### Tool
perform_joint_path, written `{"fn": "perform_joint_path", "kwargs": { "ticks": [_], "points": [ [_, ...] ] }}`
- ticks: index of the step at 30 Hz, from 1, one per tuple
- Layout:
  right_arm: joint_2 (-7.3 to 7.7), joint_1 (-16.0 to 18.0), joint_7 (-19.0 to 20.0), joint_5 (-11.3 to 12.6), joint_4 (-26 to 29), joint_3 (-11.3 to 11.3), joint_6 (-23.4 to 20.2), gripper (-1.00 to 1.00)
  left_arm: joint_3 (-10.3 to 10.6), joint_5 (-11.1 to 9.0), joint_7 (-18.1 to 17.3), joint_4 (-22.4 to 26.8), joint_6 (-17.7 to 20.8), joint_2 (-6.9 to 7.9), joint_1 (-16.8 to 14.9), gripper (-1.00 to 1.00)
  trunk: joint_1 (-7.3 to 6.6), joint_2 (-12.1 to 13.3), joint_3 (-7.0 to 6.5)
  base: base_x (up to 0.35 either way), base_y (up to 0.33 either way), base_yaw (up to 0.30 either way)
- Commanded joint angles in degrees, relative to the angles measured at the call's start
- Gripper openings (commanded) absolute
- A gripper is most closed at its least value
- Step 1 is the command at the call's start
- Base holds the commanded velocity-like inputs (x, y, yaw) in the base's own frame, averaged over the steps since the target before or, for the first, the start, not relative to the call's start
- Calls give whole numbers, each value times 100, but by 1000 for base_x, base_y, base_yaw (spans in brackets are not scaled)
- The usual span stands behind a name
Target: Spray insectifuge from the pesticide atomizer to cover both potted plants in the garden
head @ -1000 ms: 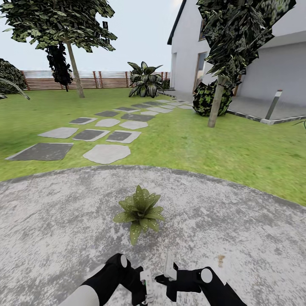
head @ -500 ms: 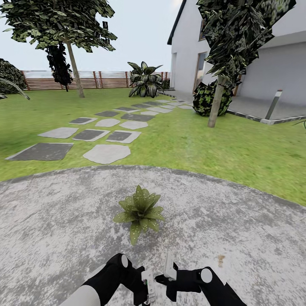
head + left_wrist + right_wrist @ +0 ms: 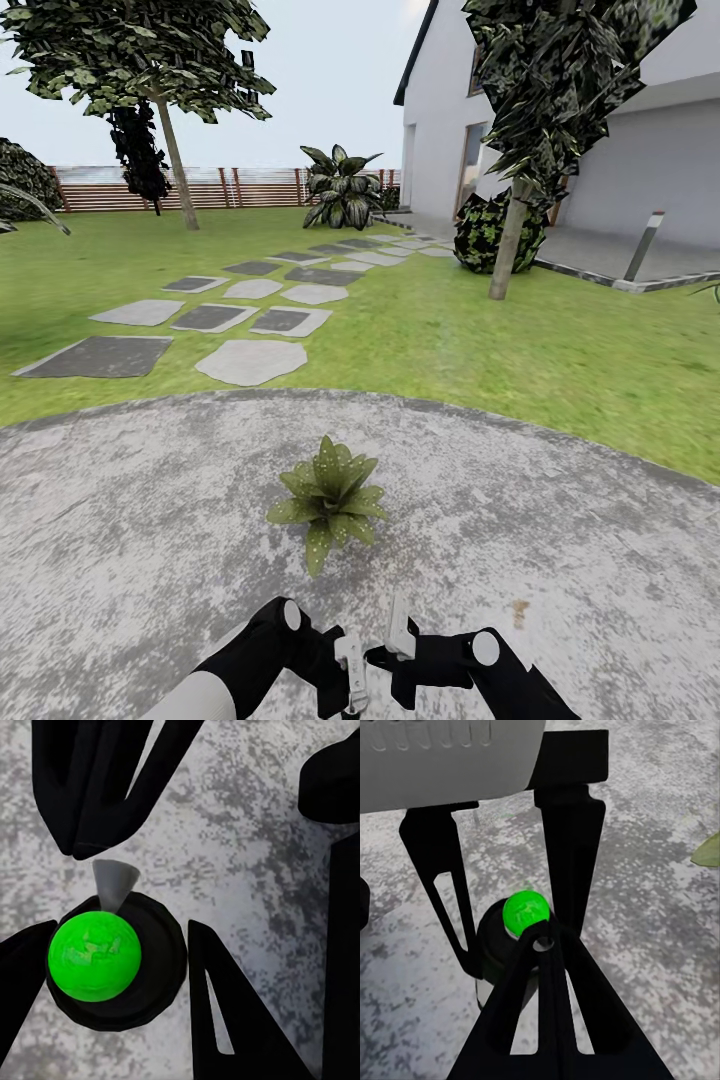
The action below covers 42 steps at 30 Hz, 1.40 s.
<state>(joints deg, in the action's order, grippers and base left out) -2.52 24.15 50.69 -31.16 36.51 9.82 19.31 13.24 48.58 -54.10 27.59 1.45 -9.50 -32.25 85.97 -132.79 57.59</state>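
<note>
Green lawn spreads to a slatted wooden fence and a white house, with stepping stones crossing it. Mottled grey patio fills the foreground. One potted plant, speckled leaves, sits on the paving just ahead of both arms. Left gripper and right gripper hover close together, low over the patio. Pesticide atomizer, dark round body with bright green cap and grey nozzle, is held off the paving between the left fingers, jaws closed on its sides. Right jaws: cannot tell how far apart.
</note>
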Motion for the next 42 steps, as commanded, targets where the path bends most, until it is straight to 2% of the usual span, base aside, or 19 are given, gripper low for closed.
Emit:
{"fn": "perform_joint_path", "kwargs": {
  "ticks": [1,13,14,16,19,30,34,37,42],
  "points": [
    [0,2,2,-48,6,-6,28,-100,3,20,-22,10,13,-2,-1,-100,-1,-2,5,0,0,0],
    [0,2,2,-48,5,-6,28,-100,3,5,-22,10,-2,-8,-1,-100,-1,-2,5,0,0,0],
    [0,2,2,-48,5,-6,28,-100,3,-53,-24,10,-3,-8,-1,-100,-1,-2,5,0,0,0],
    [-1,2,2,-48,5,-6,28,-100,8,-330,-29,5,-66,-3,-1,-100,-1,-2,5,0,0,0],
    [2,2,2,-48,5,-6,28,-100,11,-433,-31,1,-113,0,-1,-100,-1,-2,5,0,0,0],
    [0,2,2,-49,5,-6,28,-100,44,-386,-24,-8,-84,82,-1,-100,-1,-2,5,0,0,0],
    [0,2,2,-48,5,-6,28,-100,44,-377,29,-13,-57,281,-1,-100,-1,-2,5,0,0,0],
    [2,2,2,-53,5,-6,28,-100,47,-376,39,-17,-56,525,-1,-100,-1,-2,5,0,0,0],
    [5,2,2,-58,-1,-6,29,-100,52,-388,28,-17,-77,834,-1,-100,-1,-2,5,0,0,0]
  ]
}}
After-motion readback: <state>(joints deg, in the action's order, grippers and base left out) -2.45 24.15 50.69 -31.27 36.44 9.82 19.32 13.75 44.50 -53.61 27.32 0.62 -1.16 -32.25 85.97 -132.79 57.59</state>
